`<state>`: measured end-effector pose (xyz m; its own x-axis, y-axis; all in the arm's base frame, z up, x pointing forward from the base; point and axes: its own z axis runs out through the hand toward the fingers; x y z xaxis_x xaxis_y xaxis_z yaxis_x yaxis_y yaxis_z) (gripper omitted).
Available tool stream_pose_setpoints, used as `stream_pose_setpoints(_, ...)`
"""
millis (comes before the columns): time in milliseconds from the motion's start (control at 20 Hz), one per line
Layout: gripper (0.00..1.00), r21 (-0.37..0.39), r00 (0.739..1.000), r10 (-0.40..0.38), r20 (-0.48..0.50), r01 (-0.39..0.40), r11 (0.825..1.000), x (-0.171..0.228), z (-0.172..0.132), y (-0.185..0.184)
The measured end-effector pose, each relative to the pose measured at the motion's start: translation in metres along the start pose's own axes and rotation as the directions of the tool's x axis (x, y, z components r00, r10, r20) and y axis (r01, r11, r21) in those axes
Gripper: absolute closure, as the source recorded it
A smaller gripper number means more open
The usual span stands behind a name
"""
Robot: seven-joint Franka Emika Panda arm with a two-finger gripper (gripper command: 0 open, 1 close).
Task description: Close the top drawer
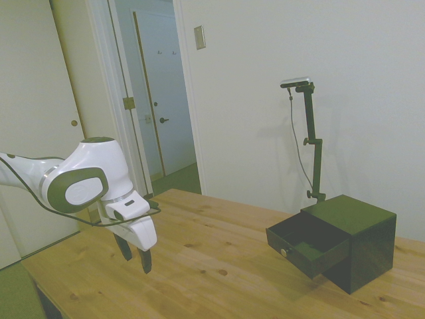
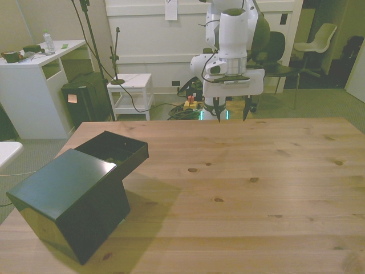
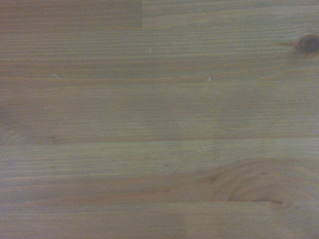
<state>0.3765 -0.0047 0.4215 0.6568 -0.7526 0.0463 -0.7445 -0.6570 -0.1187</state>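
While the top drawer sits pulled out of the cabinet, well apart from my gripper, jaws are apart, holding nothing. Drawer looks light, stiff, prob slides easy; I'd push flat on the front by the knob, no grip needed.

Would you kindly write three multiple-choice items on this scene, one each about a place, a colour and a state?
1. Where does the cabinet stand in the front view?
A. near the table's left side
B. at the table's middle
C. near its right edge

2. What colour is the cabinet?
A. white
B. black
C. red

3. How is the top drawer?
A. shut flush
B. lifted out onto the table
C. pulled out, open

Answers: 1 A, it stands at the front view's left on the table; 2 B, all its faces are black; 3 C, it juts out of the cabinet, far from the open gripper.
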Motion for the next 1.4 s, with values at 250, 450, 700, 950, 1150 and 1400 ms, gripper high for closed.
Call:
stream_pose_setpoints(250,0.0,0.016,0.995,0.101,-0.011,-0.1,0.995,0.019,-0.006,0.03)
stream_pose_setpoints(450,0.0,0.031,0.979,0.201,-0.025,-0.201,0.979,0.049,-0.015,0.061)
stream_pose_setpoints(700,0.0,0.063,0.952,0.302,-0.053,-0.299,0.952,0.105,-0.039,0.082)
stream_pose_setpoints(950,0.0,0.068,0.928,0.367,-0.058,-0.363,0.929,0.154,-0.046,0.093)
stream_pose_setpoints(1150,0.0,0.07,0.908,0.414,-0.066,-0.41,0.909,0.193,-0.05,0.103)
stream_pose_setpoints(1400,1.0,0.07,0.887,0.453,-0.086,-0.448,0.891,0.238,-0.059,0.108)
